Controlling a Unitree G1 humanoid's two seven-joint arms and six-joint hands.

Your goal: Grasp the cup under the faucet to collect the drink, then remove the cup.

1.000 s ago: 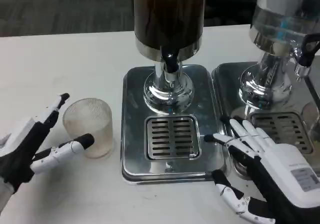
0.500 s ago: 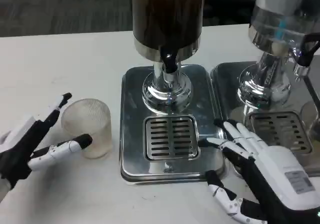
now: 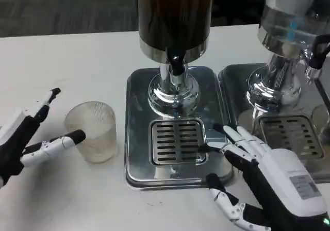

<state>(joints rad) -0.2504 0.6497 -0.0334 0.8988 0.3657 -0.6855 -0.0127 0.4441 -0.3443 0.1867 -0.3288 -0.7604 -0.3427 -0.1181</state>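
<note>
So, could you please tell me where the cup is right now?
The cup stands upright on the white table, left of the dispenser's drip tray, beside the left hand, not under the faucet.

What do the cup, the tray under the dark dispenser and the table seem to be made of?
Cup: probably clear plastic, possibly glass; translucent, with fine vertical ribs and a slightly cloudy look.
Tray: polished metal, likely stainless steel; it mirrors the room and carries a slotted grate.
Table: smooth, matte white surface, perhaps laminate; the material underneath cannot be told.

A white table point(image 3: 77, 50) fills the foreground, with what looks like dark grey carpet point(image 3: 62, 6) beyond it.
</note>
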